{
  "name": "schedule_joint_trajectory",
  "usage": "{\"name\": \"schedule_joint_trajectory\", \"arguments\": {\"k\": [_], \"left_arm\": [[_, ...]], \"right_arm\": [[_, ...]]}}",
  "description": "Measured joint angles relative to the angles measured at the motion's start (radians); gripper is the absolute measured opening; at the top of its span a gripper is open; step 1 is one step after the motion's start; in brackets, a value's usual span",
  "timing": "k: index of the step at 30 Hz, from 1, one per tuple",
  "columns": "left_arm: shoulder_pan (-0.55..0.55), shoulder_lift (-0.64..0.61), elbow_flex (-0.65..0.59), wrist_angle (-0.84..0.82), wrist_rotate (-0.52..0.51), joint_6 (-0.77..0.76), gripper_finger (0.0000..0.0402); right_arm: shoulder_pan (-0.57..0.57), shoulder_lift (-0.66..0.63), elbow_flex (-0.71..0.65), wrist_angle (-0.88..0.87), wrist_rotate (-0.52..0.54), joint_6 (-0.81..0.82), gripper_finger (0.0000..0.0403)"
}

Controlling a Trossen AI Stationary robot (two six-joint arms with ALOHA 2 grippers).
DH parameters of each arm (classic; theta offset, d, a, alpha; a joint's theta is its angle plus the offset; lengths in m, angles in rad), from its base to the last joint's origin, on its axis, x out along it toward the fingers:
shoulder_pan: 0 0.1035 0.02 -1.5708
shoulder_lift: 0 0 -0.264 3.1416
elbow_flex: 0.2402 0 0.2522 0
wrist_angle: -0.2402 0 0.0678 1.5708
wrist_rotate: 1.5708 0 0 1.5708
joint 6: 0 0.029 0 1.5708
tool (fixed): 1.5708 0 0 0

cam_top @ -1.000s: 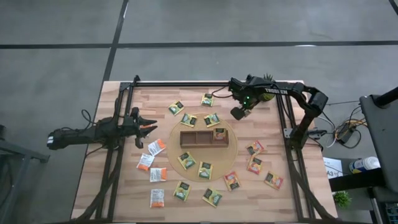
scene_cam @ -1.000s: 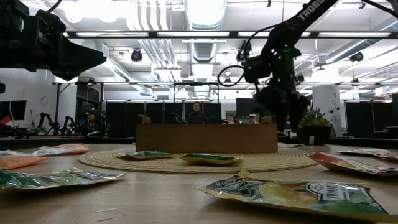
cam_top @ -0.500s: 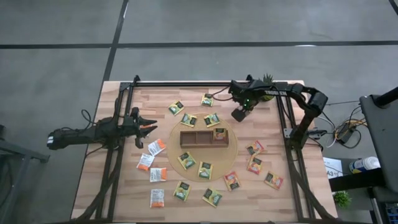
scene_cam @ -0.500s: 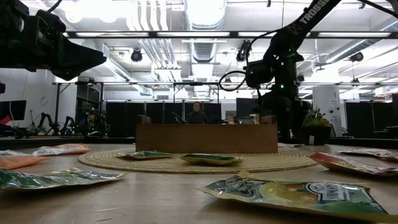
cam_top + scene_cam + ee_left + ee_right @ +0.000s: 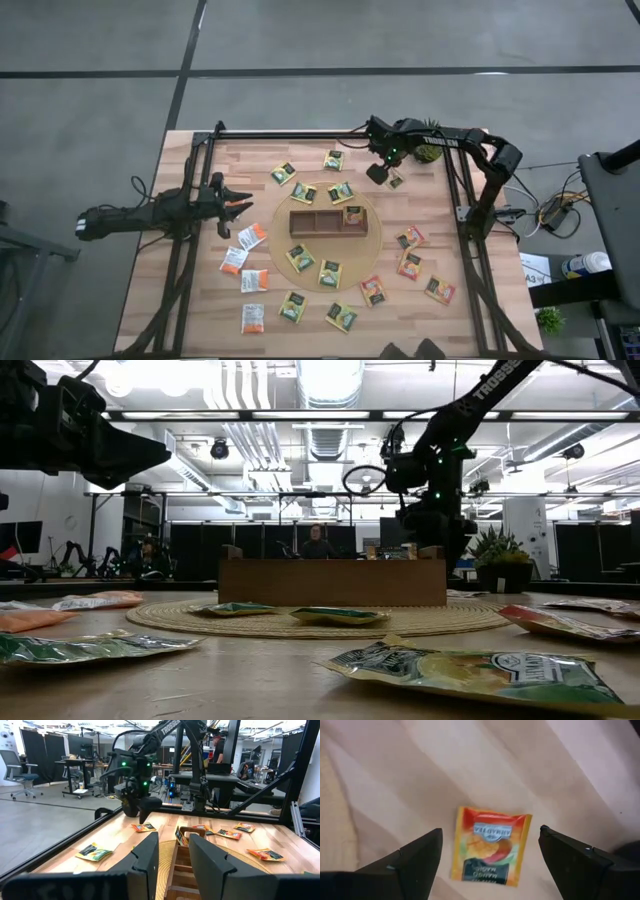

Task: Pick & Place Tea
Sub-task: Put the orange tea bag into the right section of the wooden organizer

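**Right gripper spread wide above an orange-red sachet**

Your right gripper (image 5: pixel 378 172) hangs over the far side of the table (image 5: pixel 190 300), beyond the round woven mat (image 5: pixel 372 232), with its fingers (image 5: pixel 410 857) wide apart and nothing between them. Looking past them, you see an orange-red tea sachet (image 5: pixel 489 845) lying flat on the wood, centred in the gap and untouched. From above, that sachet (image 5: pixel 396 181) shows just beside the gripper.

Your left gripper (image 5: pixel 236 203) waits over the table's left side, part open and empty.

Other sachets ring the mat: yellow-green ones (image 5: pixel 303 192) on its far side and near side, white-and-orange ones (image 5: pixel 251 236) to its left, orange-red ones (image 5: pixel 409 265) to its right. One sachet (image 5: pixel 353 215) stands in the right-hand compartment of the wooden tray (image 5: pixel 312 222) on the mat.
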Motion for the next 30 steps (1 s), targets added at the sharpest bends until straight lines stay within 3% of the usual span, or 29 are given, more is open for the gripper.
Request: {"name": "schedule_joint_trajectory", "arguments": {"k": [8, 30], "left_arm": [[0.000, 0.000, 0.000, 0.000, 0.000, 0.000, 0.0104], [0.000, 0.000, 0.000, 0.000, 0.000, 0.000, 0.0104]], "right_arm": [[-0.022, 0.060, 0.014, 0.000, 0.000, -0.009, 0.0325], [-0.075, 0.062, -0.004, 0.009, -0.004, -0.030, 0.0325]]}}
